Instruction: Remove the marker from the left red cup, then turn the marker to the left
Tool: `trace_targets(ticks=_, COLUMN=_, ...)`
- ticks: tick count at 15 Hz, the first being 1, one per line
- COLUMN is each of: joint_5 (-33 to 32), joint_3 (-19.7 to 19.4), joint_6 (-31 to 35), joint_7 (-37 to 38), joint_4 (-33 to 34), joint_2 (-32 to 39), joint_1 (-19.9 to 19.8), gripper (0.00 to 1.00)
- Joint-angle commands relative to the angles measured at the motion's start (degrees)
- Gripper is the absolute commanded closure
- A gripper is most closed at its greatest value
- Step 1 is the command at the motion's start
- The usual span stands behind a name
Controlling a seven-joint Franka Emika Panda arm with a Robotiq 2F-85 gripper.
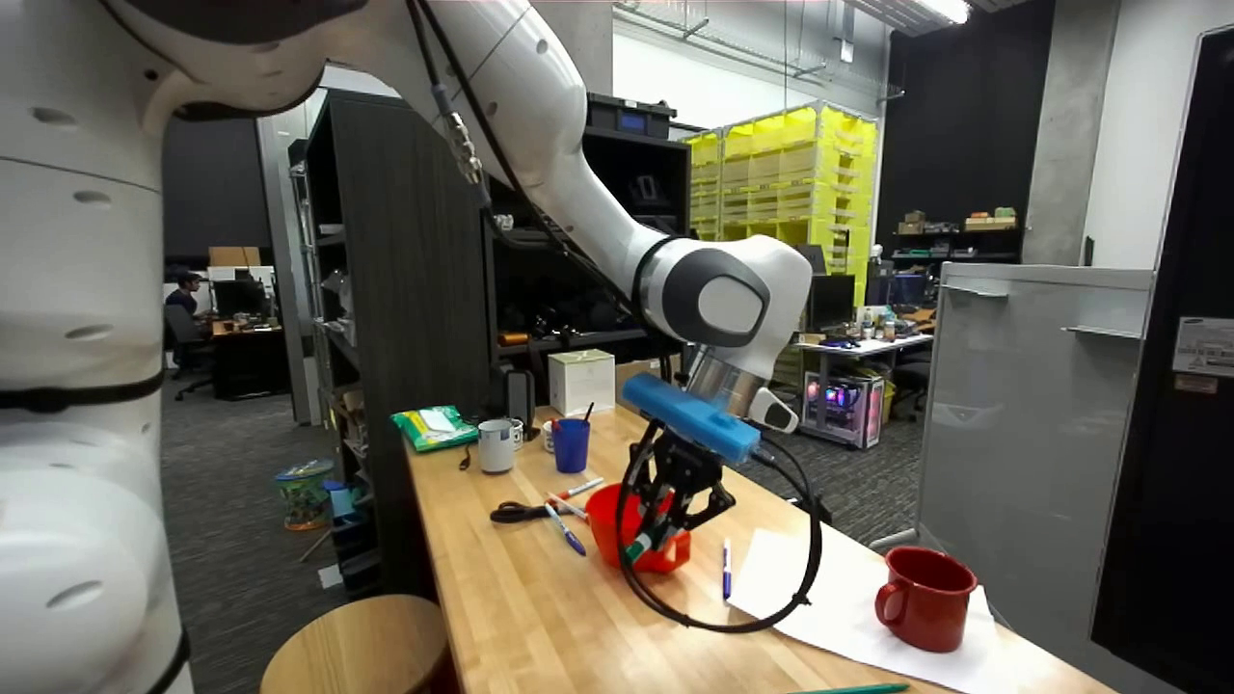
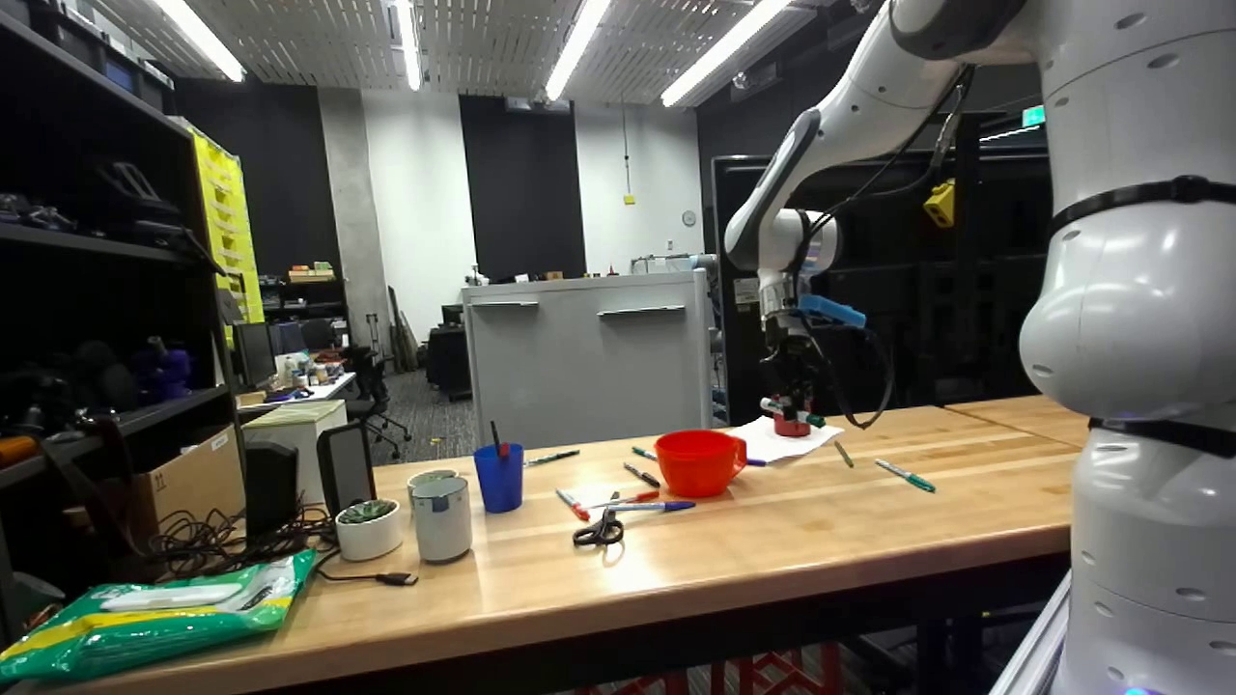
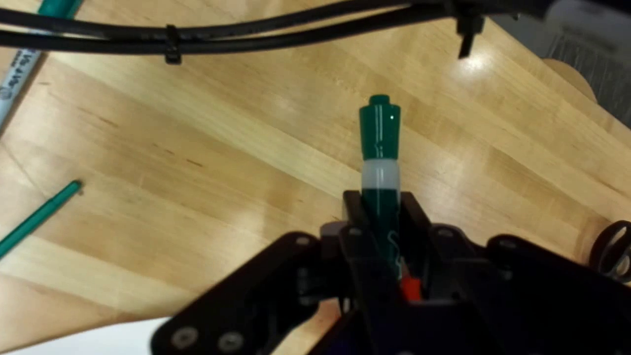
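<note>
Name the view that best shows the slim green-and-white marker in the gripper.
The wrist view: there the marker looks largest, its green end uncovered, the rest running into the black gripper. Both exterior views show it smaller, partly hidden, green end visible.

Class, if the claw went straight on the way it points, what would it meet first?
Probably the wooden tabletop, which shows past the held marker in the wrist view; depth is unclear.

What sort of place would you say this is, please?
Most likely a robotics lab or technical office, judging by the robot arm, the rack of yellow bins and the computer monitor in the background.
</note>
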Motion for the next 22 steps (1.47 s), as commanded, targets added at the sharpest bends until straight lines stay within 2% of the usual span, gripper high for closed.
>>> trace_targets(ticks=1, joint_5=2.89, joint_3=-0.19, joint_6=0.17, joint_7=0.66, joint_4=-1.51, joint_2=1.66, joint_1=-1.35, gripper=0.95)
trace_targets(ticks=13, joint_5=-3.01, joint_3=-4.29, joint_6=14.86, joint_7=20.62, joint_4=-14.36, joint_2=1.06, joint_1=-2.39, gripper=0.95)
trace_targets(ticks=17, joint_5=-6.03, joint_3=-4.97, joint_6=17.25, joint_7=25.06, joint_4=-15.75, joint_2=1.53, joint_1=-2.24, gripper=0.95)
trace_targets(ticks=22, joint_5=-7.10, joint_3=-4.43, joint_6=18.35, joint_7=26.74, joint_4=-15.47, joint_2=2.22, joint_1=-1.75, gripper=0.95)
